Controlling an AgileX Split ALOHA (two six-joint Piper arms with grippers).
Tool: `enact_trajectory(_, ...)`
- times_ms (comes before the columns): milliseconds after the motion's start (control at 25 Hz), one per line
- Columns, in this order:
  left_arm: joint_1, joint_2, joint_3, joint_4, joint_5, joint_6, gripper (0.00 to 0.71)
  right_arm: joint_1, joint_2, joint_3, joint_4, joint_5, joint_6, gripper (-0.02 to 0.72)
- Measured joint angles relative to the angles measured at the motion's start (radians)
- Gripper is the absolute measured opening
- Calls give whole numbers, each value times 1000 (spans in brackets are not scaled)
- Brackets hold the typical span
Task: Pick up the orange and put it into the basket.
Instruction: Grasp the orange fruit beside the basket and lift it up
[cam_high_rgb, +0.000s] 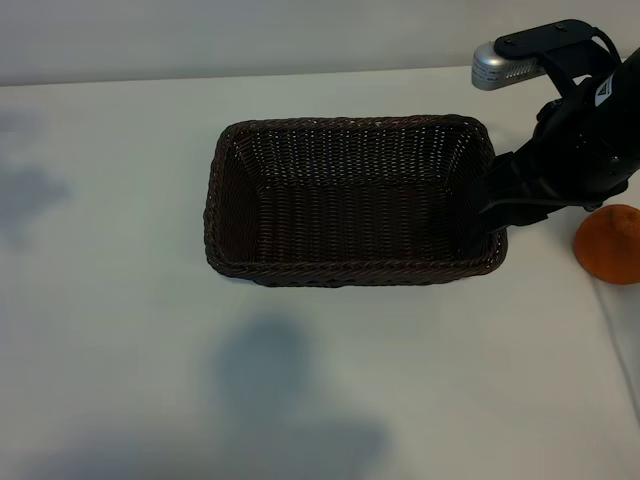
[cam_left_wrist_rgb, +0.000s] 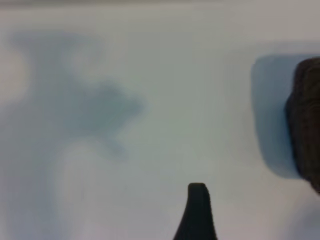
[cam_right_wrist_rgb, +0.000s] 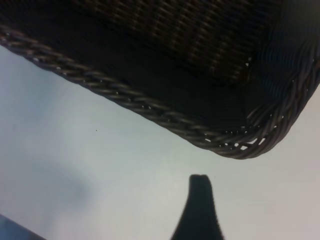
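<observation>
Exterior view: the orange sits on the counter at 3 o'clock of the empty basket. The right gripper, spread and empty, hangs at the basket's right end; swinging toward the fruit, it could shove the basket.

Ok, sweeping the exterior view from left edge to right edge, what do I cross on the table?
Bare white table → dark brown wicker basket → right gripper at the basket's right end → orange at the right edge.
</observation>
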Motion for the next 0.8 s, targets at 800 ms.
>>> enact_trajectory(800,0,-621,291,-21,49,0,596,0,0,0,-2,0,-7,549)
